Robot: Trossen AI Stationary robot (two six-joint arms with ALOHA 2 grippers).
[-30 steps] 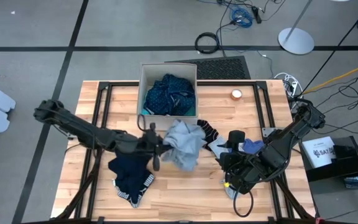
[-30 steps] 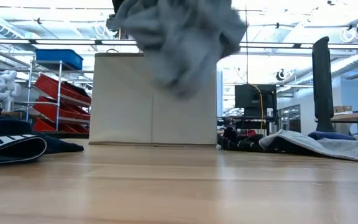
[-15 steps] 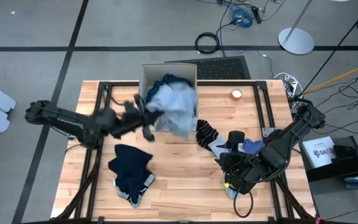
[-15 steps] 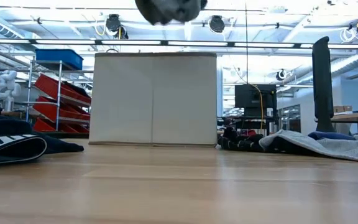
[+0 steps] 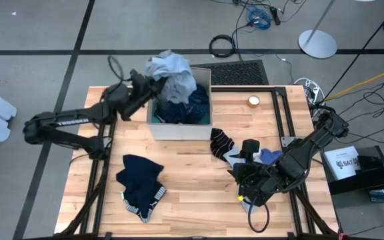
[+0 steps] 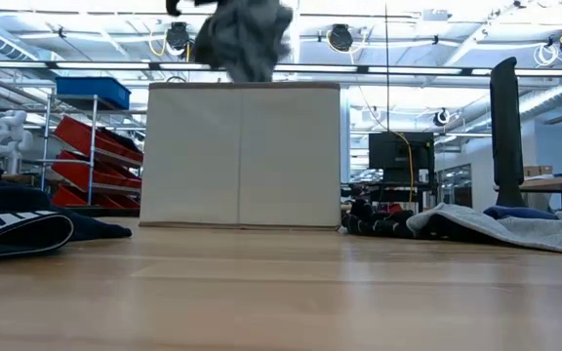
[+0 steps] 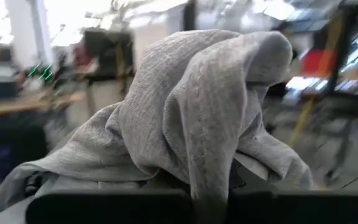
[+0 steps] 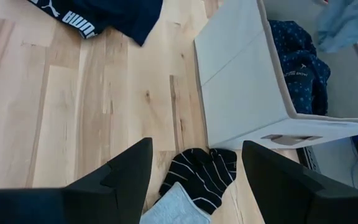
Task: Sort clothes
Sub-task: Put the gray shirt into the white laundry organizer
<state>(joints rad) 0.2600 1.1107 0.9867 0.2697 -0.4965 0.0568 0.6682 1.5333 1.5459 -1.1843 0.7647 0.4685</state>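
Note:
A grey knit garment hangs over the far left corner of the beige box, with my left gripper shut on it. In the low view the garment is just above the box's top rim. A navy dotted garment lies inside the box. On the table lie a navy garment, striped black socks, and grey and blue pieces. My right gripper stands open above the socks, touching nothing. My left gripper pinches a bunched fold of the grey garment between its two fingers; the cloth covers the fingertips. It reaches in about level from the table's left side. The garment is heaped over the fingers and droops beyond them, slack, clear of the table.
A small orange roll sits on the table to the right of the box. Bare wood lies between the navy garment and the socks. Black frame rails run along the table's sides. Cables lie on the floor beyond the far edge.
My left gripper has swung up and toward the table's far edge, from in front of the box to over its far left corner, staying shut. The grey garment went with it, lifted clear of the table, and now hangs over the box.

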